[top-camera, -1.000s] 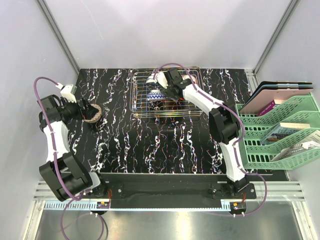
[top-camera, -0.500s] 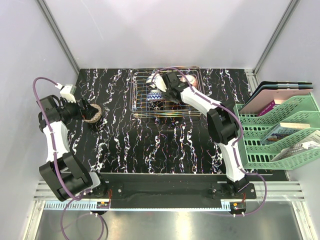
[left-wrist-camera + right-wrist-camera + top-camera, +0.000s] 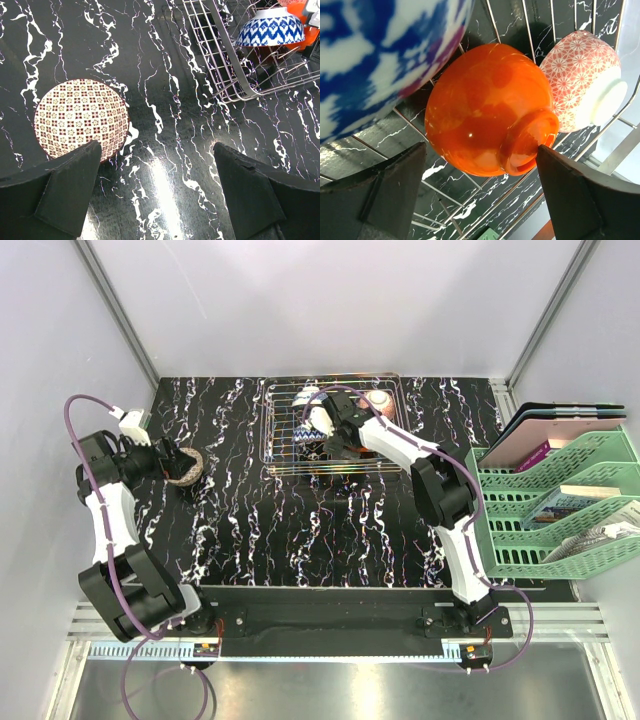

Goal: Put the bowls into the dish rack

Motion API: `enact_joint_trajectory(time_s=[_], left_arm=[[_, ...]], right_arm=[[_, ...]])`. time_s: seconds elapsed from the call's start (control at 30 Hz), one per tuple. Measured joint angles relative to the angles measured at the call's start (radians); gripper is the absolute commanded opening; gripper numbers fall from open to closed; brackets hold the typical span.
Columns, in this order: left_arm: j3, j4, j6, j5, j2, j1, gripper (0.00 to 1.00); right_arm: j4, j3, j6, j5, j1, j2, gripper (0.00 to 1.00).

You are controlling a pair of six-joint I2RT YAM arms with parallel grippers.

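Note:
The wire dish rack (image 3: pixel 272 430) stands at the back middle of the table. In it lie a blue-and-white bowl (image 3: pixel 380 55), an orange bowl (image 3: pixel 485 110) tipped on its side and a pink patterned bowl (image 3: pixel 580 80). My right gripper (image 3: pixel 481 147) hangs open over the orange bowl, its right fingertip at the bowl's foot ring. A brown checker-patterned bowl (image 3: pixel 80 117) sits upside down on the table at the left. My left gripper (image 3: pixel 156 150) is open just beside it with only tabletop between its fingers. In the top view the right gripper (image 3: pixel 338 438) hides the orange bowl.
Green stacked trays (image 3: pixel 560 505) with books and papers stand at the right edge. The rack's near corner (image 3: pixel 240 92) lies to the right of the left gripper. The black marbled tabletop (image 3: pixel 300 530) stretches between rack and arm bases.
The right gripper's jaws have spread wide and come down to the orange bowl, which rests in the rack. The right wrist has shifted slightly down. The left arm has not moved.

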Motion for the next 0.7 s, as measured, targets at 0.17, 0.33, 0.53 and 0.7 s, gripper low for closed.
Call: enact_joint_trajectory(time_s=[0.17, 0.33, 0.53, 0.7], left_arm=[[0.000, 0.000, 0.000, 0.002, 0.000, 0.002, 0.99], [0.000, 0.000, 0.000, 0.003, 0.000, 0.002, 0.99], [0.000, 0.003, -0.003, 0.005, 0.001, 0.003, 0.99], [0.000, 0.008, -0.003, 0.003, 0.001, 0.003, 0.99]], right_arm=[[-0.019, 0.009, 0.007, -0.006, 0.000, 0.000, 0.98], [-0.056, 0.032, 0.038, -0.039, 0.000, -0.002, 0.99], [-0.107, 0.049, 0.101, -0.106, -0.001, -0.035, 1.00], [-0.109, 0.080, 0.158, -0.112, -0.014, -0.078, 0.99]])
